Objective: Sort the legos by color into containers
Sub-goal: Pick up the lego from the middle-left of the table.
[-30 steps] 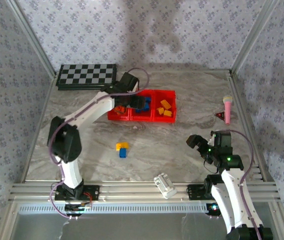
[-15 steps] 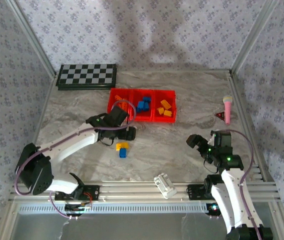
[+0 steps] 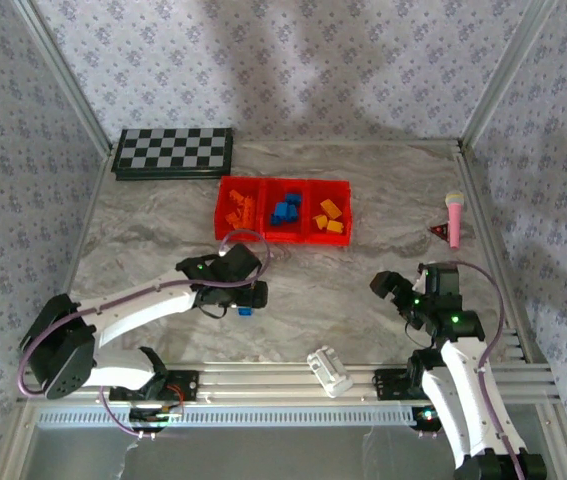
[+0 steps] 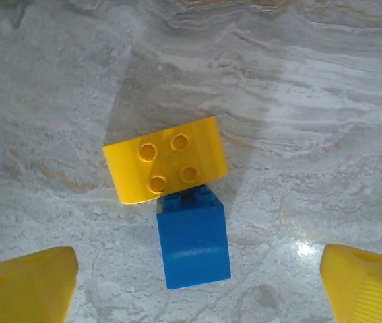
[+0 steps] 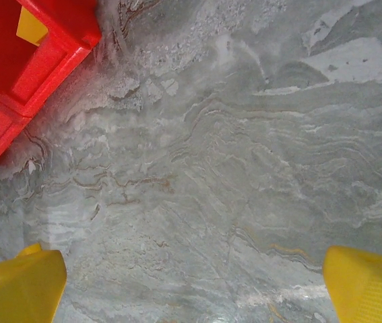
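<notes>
Flagging the risk: left gripper [image 3: 245, 294] hangs over the yellow brick [image 4: 166, 159] and blue brick [image 4: 194, 243], fingers [image 4: 25, 286] spread wide. The bricks touch, yellow at 12 o'clock of blue, so closing could pinch both or shove one aside. Yellow's curved edge may slip. The pair lies on the table [image 3: 363, 255] at 6 o'clock of the red bins [image 3: 231, 236]. Right gripper [image 3: 385, 284] is also wide, holding nothing.

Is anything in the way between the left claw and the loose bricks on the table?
Nothing visible. The open left claw hangs directly over the blue brick, which touches the yellow brick, and both fingers are clear of them.
</notes>
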You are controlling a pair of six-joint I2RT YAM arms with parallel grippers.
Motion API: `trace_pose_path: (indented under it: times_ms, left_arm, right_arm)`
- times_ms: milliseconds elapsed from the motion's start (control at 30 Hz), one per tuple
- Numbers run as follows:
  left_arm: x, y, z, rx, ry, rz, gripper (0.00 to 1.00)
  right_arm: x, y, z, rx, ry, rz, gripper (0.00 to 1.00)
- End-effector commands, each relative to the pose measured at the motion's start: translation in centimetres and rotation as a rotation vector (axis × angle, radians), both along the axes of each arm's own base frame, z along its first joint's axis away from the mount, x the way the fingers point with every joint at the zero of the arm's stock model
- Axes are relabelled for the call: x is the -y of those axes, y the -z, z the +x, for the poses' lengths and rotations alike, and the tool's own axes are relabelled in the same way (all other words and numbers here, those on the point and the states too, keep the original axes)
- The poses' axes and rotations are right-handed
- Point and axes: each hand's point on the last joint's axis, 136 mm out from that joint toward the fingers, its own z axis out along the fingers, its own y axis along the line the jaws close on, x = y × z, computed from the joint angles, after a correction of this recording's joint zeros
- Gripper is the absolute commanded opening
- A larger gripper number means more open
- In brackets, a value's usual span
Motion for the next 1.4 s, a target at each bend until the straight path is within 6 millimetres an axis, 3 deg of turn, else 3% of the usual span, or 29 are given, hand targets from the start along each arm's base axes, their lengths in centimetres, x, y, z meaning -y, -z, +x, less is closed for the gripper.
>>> trace_pose_path:
  times_ms: [0, 233, 367, 467, 800, 1133, 1367]
  left_arm:
    - [-0.2, 0.9, 0.2, -0.009, -0.074, 0.01, 0.88]
    - [0.8, 3.0, 0.0, -0.069, -0.094, 0.016, 0.77]
    - [0.7, 3.9, 0.1, -0.082, -0.119, 0.028, 0.66]
    - [0.8, 4.4, 0.2, -0.085, -0.126, 0.031, 0.57]
    - [0.8, 5.1, 0.2, -0.105, -0.128, 0.058, 0.42]
    - [2.0, 2.5, 1.3, -0.064, -0.088, 0.036, 0.27]
    - [4.5, -3.0, 5.2, 0.058, -0.02, 0.01, 0.26]
  right_arm:
    - [-0.3, 0.3, -0.2, -0.007, 0.002, 0.015, 1.0]
    - [-0.4, 0.5, -0.3, -0.011, -0.003, 0.014, 1.0]
    - [-0.3, 0.6, -0.3, -0.011, -0.001, 0.009, 1.0]
    - [-0.3, 0.9, -0.3, -0.019, -0.004, 0.004, 1.0]
    - [-0.2, 0.8, 0.3, -0.004, -0.006, -0.003, 1.0]
    - [-0.1, 0.7, 0.5, 0.0, -0.006, -0.007, 1.0]
    - [-0.1, 0.6, 0.7, 0.0, -0.009, -0.011, 1.0]
